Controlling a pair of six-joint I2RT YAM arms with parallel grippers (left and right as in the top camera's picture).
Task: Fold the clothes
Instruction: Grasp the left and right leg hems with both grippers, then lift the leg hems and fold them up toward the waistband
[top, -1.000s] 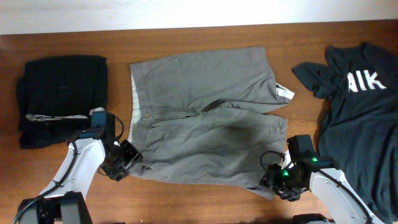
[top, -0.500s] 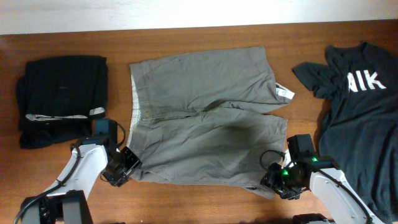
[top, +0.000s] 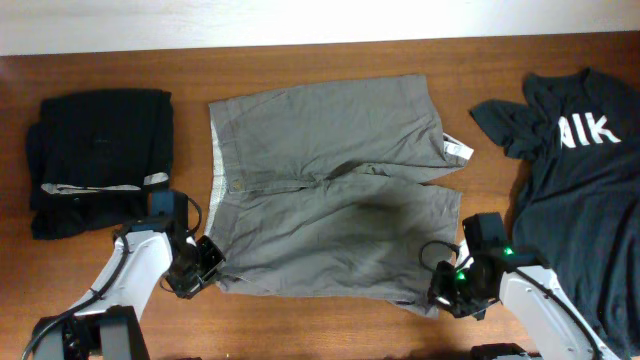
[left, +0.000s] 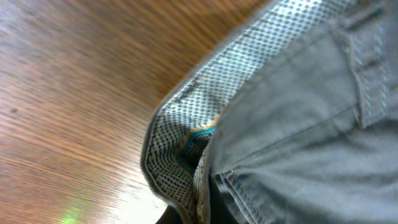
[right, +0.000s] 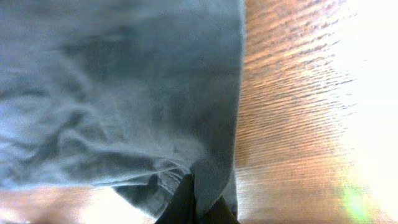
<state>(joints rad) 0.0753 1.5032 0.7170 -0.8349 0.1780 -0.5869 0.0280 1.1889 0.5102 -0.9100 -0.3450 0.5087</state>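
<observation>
Shorts (top: 330, 200) of grey-khaki woven cotton lie spread flat on the desk (top: 300, 60), stretched between the two claws, with the waistband toward the left one and the leg openings toward the right. The cloth looks light and limp, though with some body. It creases softly, would sag from any single pinch, and probably won't slip much in a grip. The doubled edges are the sensible holds: the waistband corner (left: 180, 149) and the leg hem corner (right: 211, 174).

The left claw (top: 210, 265) sits right at the near waistband corner. Its wrist view shows the patterned inner band bunching down onto dark fingers, so I judge it closed on the shorts. The right claw (top: 440, 290) is at the near leg's hem corner with cloth gathered at its fingers, apparently pinched as well.

A small white label (top: 457, 150) pokes out beyond the right claw, at the far leg. A folded black garment (top: 100, 150) lies beyond and outward of the left claw, and a dark T-shirt (top: 580, 180) lies outward of the right claw.
</observation>
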